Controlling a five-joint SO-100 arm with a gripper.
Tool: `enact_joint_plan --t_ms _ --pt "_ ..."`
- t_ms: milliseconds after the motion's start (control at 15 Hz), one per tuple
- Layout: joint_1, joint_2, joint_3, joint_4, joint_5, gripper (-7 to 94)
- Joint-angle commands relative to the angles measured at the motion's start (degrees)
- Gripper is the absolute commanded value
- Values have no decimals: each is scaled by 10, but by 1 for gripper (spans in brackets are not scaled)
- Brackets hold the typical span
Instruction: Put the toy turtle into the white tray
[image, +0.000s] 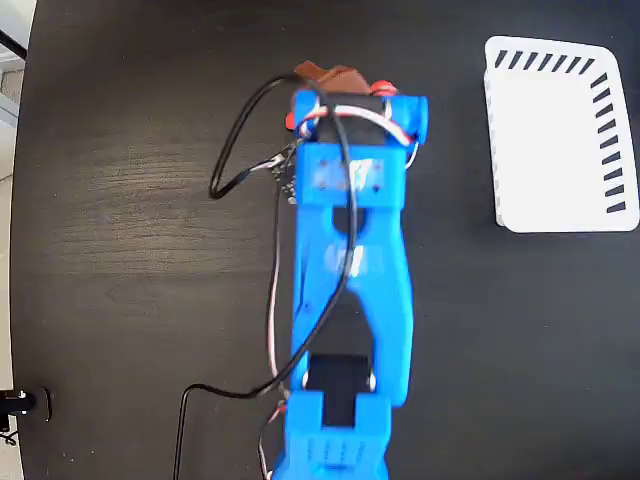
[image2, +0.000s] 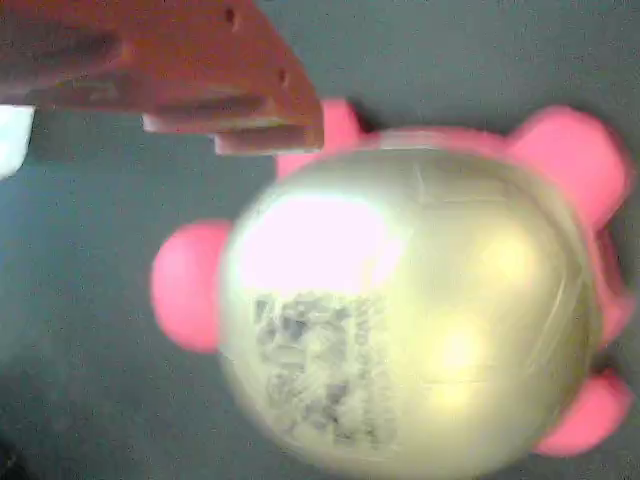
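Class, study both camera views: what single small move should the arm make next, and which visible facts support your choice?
Probably lower the gripper a little further and close on the toy turtle. The wrist view shows the shell filling the frame just below one finger, but no grasp is visible yet. In the fixed view the arm hovers over the turtle, and the white tray sits off to the right, with nothing in it.

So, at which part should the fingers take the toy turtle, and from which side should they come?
Probably the domed shell, from straight above. In the wrist view the toy turtle sits flat on the black table, its shiny shell filling the middle, with the pink flippers small and low around it. One brown finger shows near its upper edge. One finger on each side of the dome, between the flippers, seems safest, since the smooth shell may slip.
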Motion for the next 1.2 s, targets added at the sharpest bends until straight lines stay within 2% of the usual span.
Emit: enact_joint_plan --t_ms 0,267,933,1067,1133 --pt "18 1 -82 13 -16 59" --pt "21 -41 -113 15 -33 59" --pt "3 -162 -179 18 -11 59" --pt "-2 -169 -188 18 -11 53" --pt "-4 -171 -194 18 -11 47"
